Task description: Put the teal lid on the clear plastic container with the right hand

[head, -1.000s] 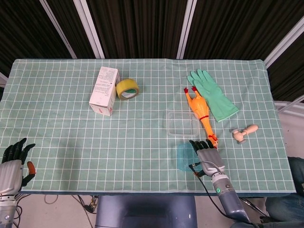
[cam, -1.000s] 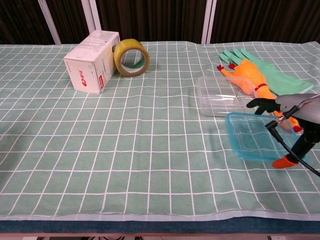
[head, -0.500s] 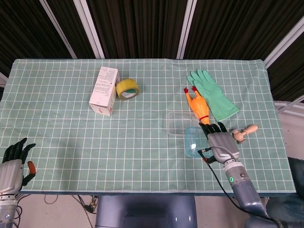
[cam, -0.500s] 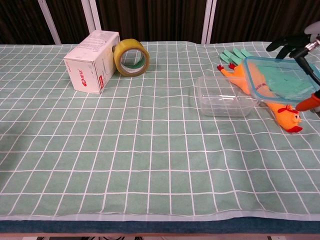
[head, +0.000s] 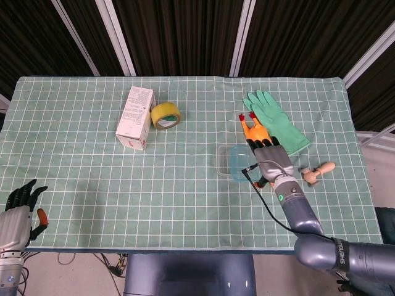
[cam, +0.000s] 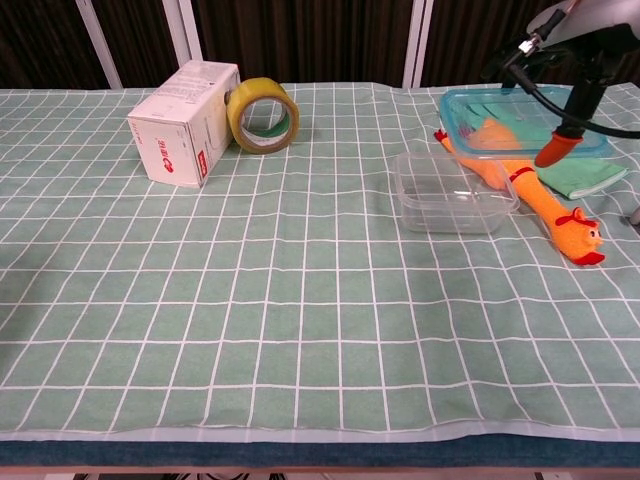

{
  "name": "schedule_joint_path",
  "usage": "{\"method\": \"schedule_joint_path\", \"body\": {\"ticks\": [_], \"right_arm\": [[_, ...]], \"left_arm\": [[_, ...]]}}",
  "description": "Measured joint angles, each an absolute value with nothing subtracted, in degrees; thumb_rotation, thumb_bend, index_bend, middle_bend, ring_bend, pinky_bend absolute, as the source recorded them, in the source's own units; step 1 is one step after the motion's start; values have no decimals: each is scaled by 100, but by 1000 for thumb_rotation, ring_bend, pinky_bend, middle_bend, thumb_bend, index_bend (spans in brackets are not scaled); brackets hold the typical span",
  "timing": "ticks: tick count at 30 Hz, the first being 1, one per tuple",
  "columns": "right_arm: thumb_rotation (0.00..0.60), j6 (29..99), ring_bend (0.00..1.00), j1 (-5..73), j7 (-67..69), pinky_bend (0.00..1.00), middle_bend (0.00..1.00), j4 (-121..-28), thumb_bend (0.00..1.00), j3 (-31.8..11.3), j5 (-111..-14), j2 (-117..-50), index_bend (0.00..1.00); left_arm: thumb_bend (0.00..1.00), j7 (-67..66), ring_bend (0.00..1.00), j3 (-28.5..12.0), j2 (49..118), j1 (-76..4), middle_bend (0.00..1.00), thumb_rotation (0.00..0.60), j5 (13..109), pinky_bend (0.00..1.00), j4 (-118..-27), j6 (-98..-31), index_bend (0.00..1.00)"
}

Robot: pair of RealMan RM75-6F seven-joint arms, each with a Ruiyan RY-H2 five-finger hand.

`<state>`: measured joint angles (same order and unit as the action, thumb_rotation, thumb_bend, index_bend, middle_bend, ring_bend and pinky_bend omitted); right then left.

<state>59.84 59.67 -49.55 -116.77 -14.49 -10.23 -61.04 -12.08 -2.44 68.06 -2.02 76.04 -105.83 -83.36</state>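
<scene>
The teal lid (head: pixel 239 165) hangs in the air, gripped along its right edge by my right hand (head: pixel 270 161). In the chest view the lid (cam: pixel 520 125) is held roughly level above and behind the clear plastic container (cam: pixel 446 192), with the right hand (cam: pixel 583 35) at the top right corner. The container (head: pixel 223 161) stands open on the cloth, partly covered by the lid in the head view. Far off at the lower left edge, my left hand (head: pixel 18 208) holds nothing, its fingers spread.
An orange rubber chicken (cam: pixel 540 203) lies just right of the container, and a green glove (head: pixel 276 122) behind it. A wooden piece (head: pixel 317 172) lies to the right. A white box (head: pixel 136 117) and yellow tape roll (head: pixel 165 115) stand at the back left.
My right hand has lifted the lid off the cloth near the front edge and carried it back and up, over the chicken toward the container. The left hand has stayed put.
</scene>
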Motion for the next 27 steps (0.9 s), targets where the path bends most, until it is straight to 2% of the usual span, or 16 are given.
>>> {"method": "schedule_joint_path", "body": {"ticks": [5, 18, 27], "right_arm": [[600, 5755, 123, 6183, -4954, 0, 478, -11143, 260, -1412, -836, -6351, 0], [600, 5744, 123, 6571, -4799, 0, 479, -10190, 261, -1257, -431, -7288, 0], [600, 5581, 123, 6528, -4434, 0, 479, -9860, 260, -1219, -600, -7532, 0]], "left_arm": [[742, -1245, 0, -249, 6796, -216, 0, 600, 7532, 0, -10619, -8300, 179], [741, -1162, 0, -258, 6727, -246, 0, 600, 7409, 0, -10715, -8202, 179], [741, -1138, 0, -255, 6689, -263, 0, 600, 7351, 0, -10759, -8163, 180]]}}
